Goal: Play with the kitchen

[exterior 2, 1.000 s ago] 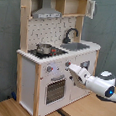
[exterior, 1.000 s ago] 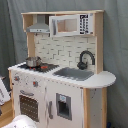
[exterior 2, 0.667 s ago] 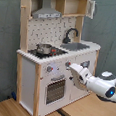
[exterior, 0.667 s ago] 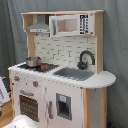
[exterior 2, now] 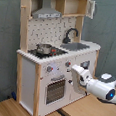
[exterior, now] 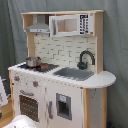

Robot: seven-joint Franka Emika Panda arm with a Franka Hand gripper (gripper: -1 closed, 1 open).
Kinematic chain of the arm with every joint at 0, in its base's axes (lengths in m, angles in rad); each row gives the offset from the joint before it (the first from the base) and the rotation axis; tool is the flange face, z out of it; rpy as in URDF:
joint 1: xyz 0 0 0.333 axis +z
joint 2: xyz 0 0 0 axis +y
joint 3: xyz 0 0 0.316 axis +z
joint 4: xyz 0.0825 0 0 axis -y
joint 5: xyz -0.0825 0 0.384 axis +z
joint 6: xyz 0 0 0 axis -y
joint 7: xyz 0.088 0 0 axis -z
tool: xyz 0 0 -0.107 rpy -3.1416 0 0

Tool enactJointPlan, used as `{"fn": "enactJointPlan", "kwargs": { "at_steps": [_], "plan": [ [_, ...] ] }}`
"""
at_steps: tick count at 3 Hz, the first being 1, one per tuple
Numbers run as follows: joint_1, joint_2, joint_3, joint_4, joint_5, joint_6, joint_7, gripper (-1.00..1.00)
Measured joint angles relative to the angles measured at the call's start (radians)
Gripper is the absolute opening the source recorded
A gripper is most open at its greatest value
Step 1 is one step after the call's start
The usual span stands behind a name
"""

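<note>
The kitchen (exterior: 60, 70) (exterior 2: 57, 54) stands upright on a wooden floor (exterior 2: 84, 109) before a grey curtain (exterior: 116, 45): white panels, light-wood frame, range hood, black faucet (exterior: 85, 58), grey sink (exterior: 74, 73), small pot (exterior 2: 44, 48) on the stovetop, knobs above a closed oven door (exterior 2: 56, 90). In the second exterior view the arm (exterior 2: 99, 87) has turned slightly since the earlier frame. It reaches in horizontally from the second exterior view's right, end effector (exterior 2: 76, 71) near the knobs; the fingers are open.
</note>
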Motion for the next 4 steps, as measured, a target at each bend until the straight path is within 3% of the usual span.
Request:
{"fn": "enactJointPlan", "kwargs": {
  "at_steps": [2,3,4],
  "plan": [
    [-0.027,-0.015,0.018,-0.04,0.0,0.029,0.2,1.0],
    [-0.068,-0.015,0.032,-0.081,-0.001,0.082,0.275,1.0],
    [-0.097,-0.024,0.075,-0.093,-0.001,0.089,0.361,1.0]
  ]
}}
